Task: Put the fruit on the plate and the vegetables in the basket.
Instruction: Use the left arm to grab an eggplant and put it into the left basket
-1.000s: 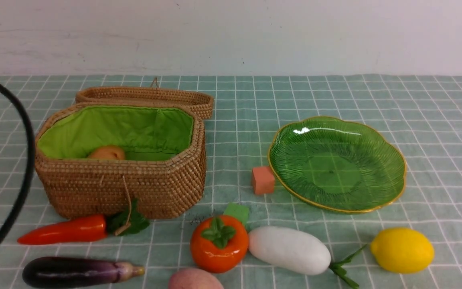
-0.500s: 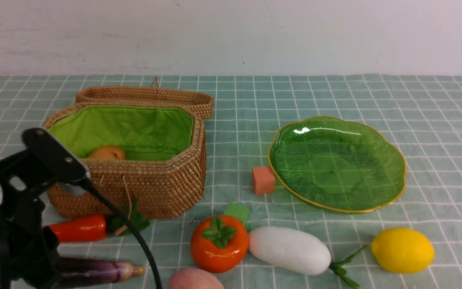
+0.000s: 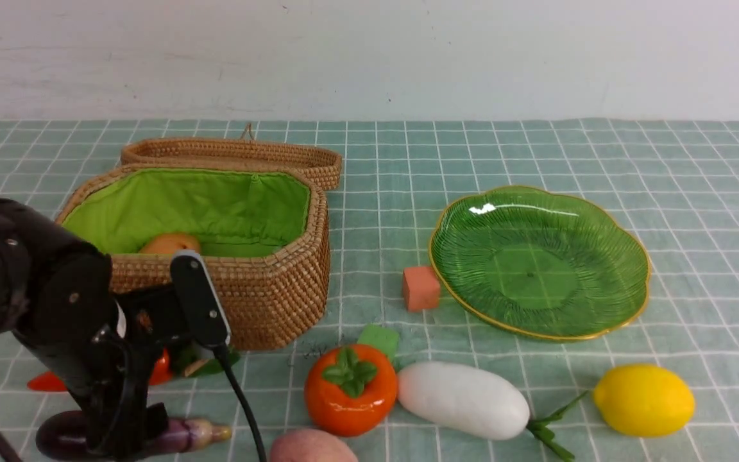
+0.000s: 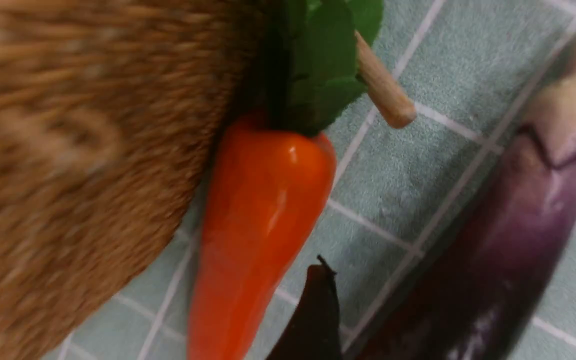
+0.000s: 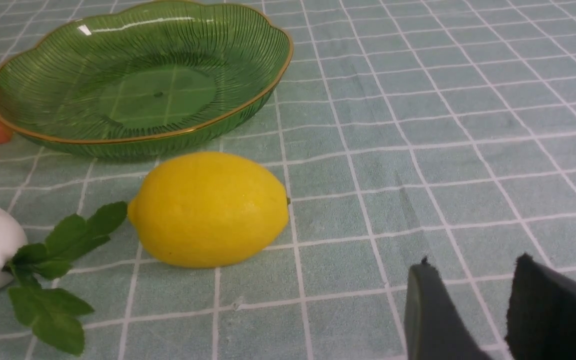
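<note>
My left arm [image 3: 55, 301] reaches down at the front left, in front of the wicker basket [image 3: 247, 301]. The left gripper [image 4: 460, 312] is open, its fingers standing either side of the purple eggplant [image 4: 498, 240] without touching it. The carrot [image 4: 263, 210] lies beside it, against the basket wall. The persimmon [image 3: 350, 388], white radish [image 3: 462, 399], lemon [image 3: 643, 399] and peach [image 3: 312, 448] lie along the front. The green plate [image 3: 539, 263] holds nothing. My right gripper [image 5: 473, 305] is open over bare cloth, to one side of the lemon [image 5: 208, 210].
An orange cube [image 3: 420, 288] touches the plate's left rim, and a green cube [image 3: 379, 338] sits behind the persimmon. A tan round object [image 3: 170, 244] lies inside the basket. The basket's lid [image 3: 235, 154] lies open behind it. A wooden toggle [image 4: 383, 90] hangs by the carrot leaves.
My left arm has swung in from the left edge and come down in front of the basket, now covering most of the carrot and part of the eggplant. Nothing else has moved.
</note>
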Motion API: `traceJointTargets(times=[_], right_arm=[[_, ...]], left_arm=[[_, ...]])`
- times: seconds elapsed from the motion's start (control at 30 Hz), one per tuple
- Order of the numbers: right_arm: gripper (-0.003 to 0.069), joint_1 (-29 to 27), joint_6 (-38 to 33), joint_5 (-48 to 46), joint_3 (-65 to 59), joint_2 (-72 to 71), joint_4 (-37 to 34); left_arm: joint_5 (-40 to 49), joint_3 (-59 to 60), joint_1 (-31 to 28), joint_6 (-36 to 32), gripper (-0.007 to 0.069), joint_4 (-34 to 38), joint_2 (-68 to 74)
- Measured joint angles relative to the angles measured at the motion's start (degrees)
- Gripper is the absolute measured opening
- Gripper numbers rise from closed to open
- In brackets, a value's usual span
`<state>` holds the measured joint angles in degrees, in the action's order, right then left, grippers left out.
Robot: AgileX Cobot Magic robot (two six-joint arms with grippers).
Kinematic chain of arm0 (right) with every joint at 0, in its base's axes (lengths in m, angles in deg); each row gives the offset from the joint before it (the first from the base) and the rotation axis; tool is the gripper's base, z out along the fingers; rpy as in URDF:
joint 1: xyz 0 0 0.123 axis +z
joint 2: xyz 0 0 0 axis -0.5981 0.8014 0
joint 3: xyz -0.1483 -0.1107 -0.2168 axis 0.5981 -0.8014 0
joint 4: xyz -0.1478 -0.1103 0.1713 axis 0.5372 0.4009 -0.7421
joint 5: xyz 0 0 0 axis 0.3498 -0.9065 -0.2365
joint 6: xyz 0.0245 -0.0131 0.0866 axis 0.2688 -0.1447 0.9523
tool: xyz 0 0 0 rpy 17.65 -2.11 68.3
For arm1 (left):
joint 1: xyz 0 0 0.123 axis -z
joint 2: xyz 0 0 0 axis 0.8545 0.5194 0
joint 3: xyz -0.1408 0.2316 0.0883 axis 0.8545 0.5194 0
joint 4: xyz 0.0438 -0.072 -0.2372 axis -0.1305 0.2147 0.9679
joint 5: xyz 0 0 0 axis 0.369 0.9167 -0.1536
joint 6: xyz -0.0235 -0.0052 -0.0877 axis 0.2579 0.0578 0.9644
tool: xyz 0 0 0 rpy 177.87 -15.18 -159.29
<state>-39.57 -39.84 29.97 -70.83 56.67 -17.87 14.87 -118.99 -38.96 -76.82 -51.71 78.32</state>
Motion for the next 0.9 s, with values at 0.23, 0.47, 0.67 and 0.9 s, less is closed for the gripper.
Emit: traceJointTargets(times=[0.23, 0.47, 0.67, 0.9], right_arm=[[0.0242, 0.00, 0.00, 0.00, 0.00, 0.00, 0.00], [0.0242, 0.00, 0.00, 0.00, 0.00, 0.00, 0.00], [0.0242, 0.00, 0.00, 0.00, 0.00, 0.00, 0.00], [0.0242, 0.00, 0.00, 0.00, 0.00, 0.00, 0.00]], left_arm=[[-0.33, -0.47, 0.00, -0.30, 0.0594, 1.12, 8.25], [1.62, -0.68, 0.06, -0.27, 0.0324, 3.02, 8.01], [4.31, -0.24, 0.06, 0.00, 0.0325, 2.74, -0.67], [6.26, -0.24, 0.06, -0.35, 0.0325, -6.36, -25.39]])
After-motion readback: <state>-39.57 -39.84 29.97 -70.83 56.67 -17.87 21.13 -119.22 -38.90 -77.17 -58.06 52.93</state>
